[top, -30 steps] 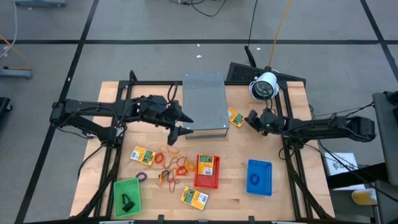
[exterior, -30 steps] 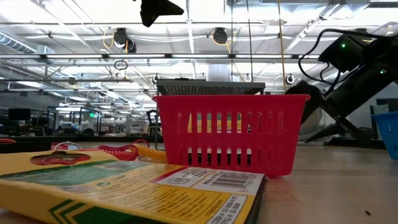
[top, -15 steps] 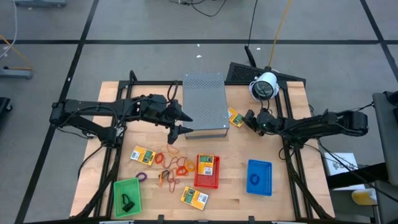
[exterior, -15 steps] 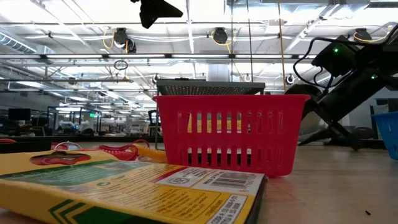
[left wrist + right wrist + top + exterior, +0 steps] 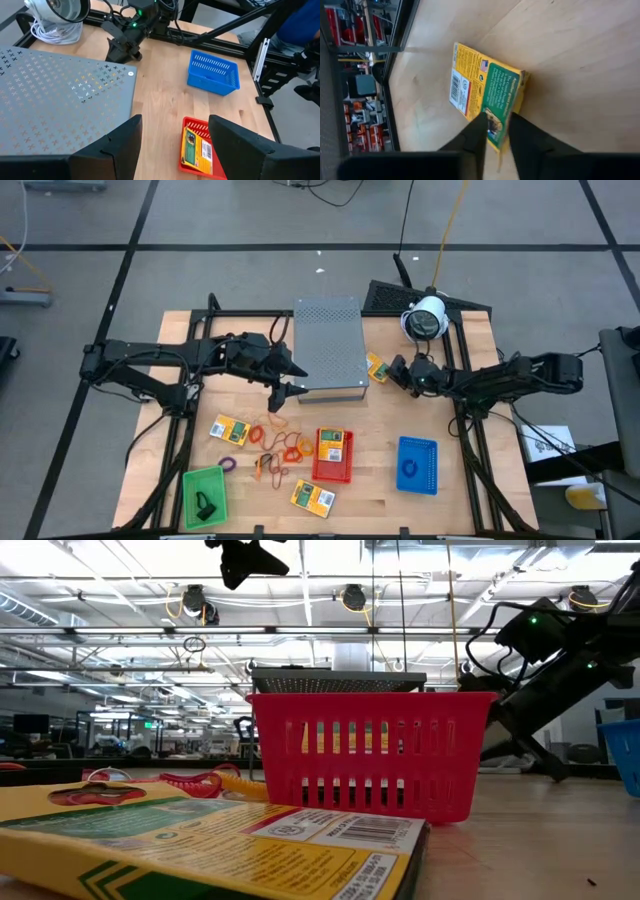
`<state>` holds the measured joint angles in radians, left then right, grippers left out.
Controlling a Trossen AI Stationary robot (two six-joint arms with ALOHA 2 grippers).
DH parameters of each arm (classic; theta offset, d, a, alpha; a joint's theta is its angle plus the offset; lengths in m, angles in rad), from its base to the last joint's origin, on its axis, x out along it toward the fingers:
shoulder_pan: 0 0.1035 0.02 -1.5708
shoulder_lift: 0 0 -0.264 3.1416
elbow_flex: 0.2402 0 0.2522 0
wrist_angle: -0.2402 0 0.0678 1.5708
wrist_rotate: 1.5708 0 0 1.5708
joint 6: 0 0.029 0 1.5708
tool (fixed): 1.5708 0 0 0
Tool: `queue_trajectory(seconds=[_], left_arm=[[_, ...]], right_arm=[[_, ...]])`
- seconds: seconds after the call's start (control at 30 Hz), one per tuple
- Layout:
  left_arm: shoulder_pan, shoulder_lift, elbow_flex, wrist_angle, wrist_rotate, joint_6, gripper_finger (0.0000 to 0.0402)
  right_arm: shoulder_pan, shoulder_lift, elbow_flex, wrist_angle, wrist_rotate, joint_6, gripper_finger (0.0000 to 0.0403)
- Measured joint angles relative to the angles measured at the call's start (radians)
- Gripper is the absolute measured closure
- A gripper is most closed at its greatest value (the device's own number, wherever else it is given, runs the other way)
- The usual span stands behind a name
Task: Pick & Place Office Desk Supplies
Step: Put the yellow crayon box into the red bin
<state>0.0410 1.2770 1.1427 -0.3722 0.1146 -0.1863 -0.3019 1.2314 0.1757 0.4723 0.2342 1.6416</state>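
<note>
Gripping the flat yellow-and-green crayon packet (image 5: 487,90) by its near edge, right pincer (image 5: 495,131) has both fingers pinched narrow on it. Packet lies flat on the wooden desk (image 5: 470,480), just beside the grey perforated metal box (image 5: 330,345). Left pincer (image 5: 172,135) hangs wide, holding nothing, over the box's front edge.
</note>
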Motion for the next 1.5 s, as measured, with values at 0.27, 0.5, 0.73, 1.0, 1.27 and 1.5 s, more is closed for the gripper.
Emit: queue_trajectory(seconds=[0.27,0.5,0.73,1.0,1.27,1.5], left_arm=[[0.0,0.0,0.0,0.0,0.0,0.002,0.0163],[0.0,0.0,0.0,-0.01,0.0,0.002,0.0163],[0.0,-0.037,0.0,-0.042,0.0,0.001,0.0163],[0.0,-0.146,0.0,-0.054,-0.001,-0.005,0.0163],[0.0,-0.262,0.002,-0.05,-0.002,0.001,0.0163],[-0.008,-0.333,0.002,-0.081,-0.002,-0.001,0.0163]], right_arm=[[0.0,0.001,-0.002,0.024,-0.003,-0.07,0.0398],[0.002,0.005,-0.007,0.136,-0.002,-0.225,0.0402],[0.006,0.003,-0.007,0.166,-0.011,-0.374,0.0402],[0.082,-0.044,-0.006,0.164,0.063,-0.475,0.0402],[0.173,-0.222,-0.005,-0.007,0.152,-0.556,0.0403],[0.278,-0.426,-0.005,-0.203,0.291,-0.592,0.0403]])
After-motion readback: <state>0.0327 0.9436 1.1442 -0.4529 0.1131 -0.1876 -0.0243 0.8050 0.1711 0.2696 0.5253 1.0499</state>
